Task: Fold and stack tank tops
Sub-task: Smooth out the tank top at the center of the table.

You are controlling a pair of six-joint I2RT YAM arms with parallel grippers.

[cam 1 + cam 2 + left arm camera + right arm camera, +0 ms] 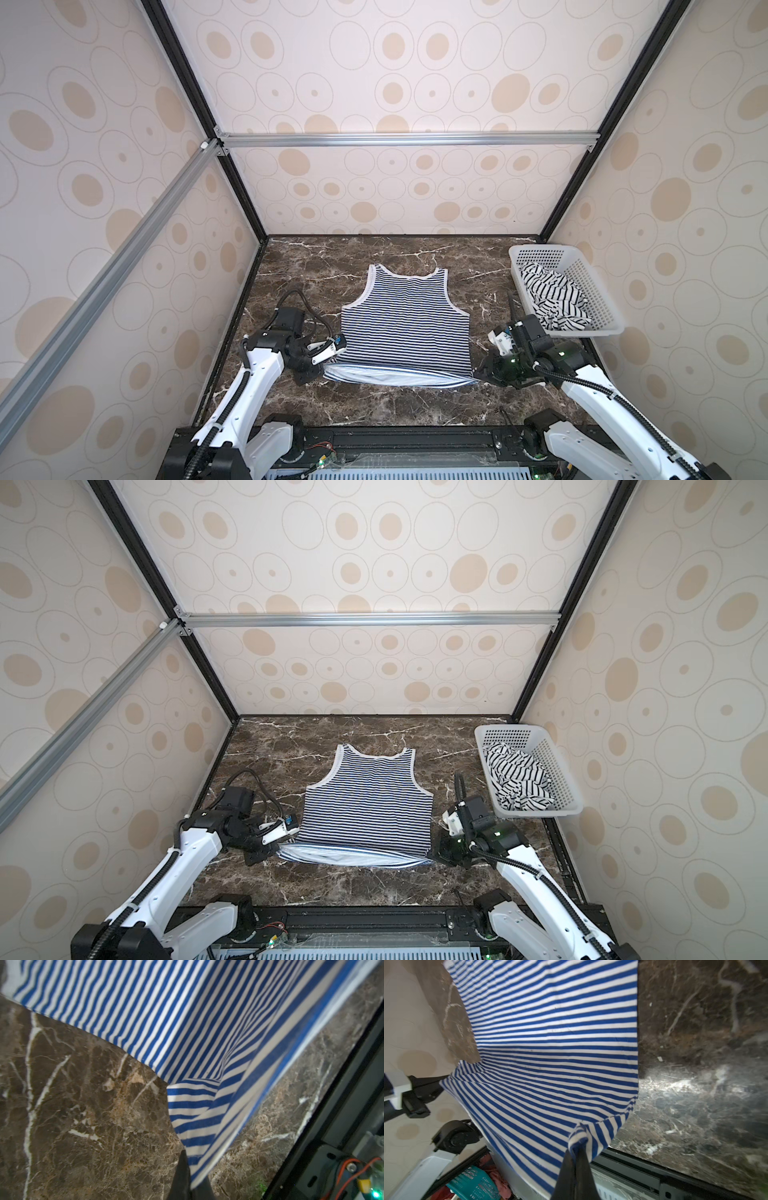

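We pinch both raised hem corners of the navy top [405,328] tight in left gripper [321,368] and right gripper [477,376]; open table [374,409] on every side.

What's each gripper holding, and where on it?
Both hold the fine-striped tank top by its hem: left gripper at one bottom corner, right gripper at the other.

A navy-and-white finely striped knit tank top [405,320] lies flat on the brown marble surface [374,399] — its near hem raised, the left claw [324,368] pinching one corner, the right claw [477,374] the other. To its right, a white perforated plastic basket [582,266] holds a crumpled black-striped white top [552,297].
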